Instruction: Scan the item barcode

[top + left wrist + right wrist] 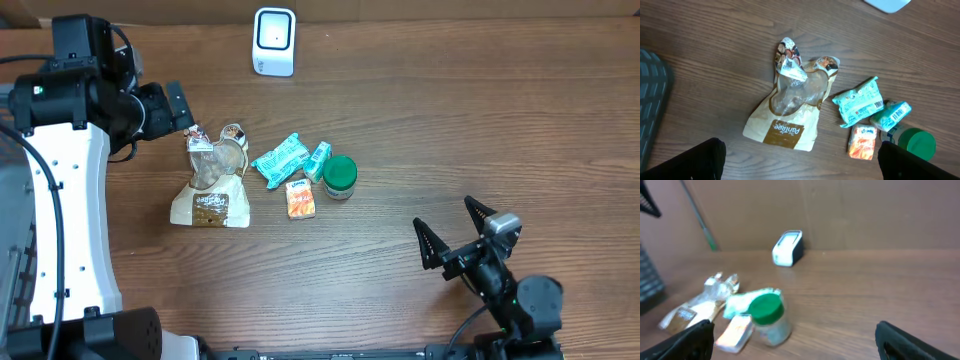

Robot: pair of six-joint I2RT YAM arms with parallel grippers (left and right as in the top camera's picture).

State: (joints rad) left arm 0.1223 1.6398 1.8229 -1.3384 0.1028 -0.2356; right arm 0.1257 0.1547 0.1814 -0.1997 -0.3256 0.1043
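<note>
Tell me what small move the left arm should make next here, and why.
Probably lower the left gripper onto the crumpled top of the brown bag. Its jaws stand open and empty, the bag lies right under its camera, and nothing is in front of the scanner yet. The right gripper is open too, but sits far from the pile.

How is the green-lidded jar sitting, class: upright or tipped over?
Upright. In the right wrist view the jar stands on its base, green lid on top; overhead, the lid faces straight up.
</note>
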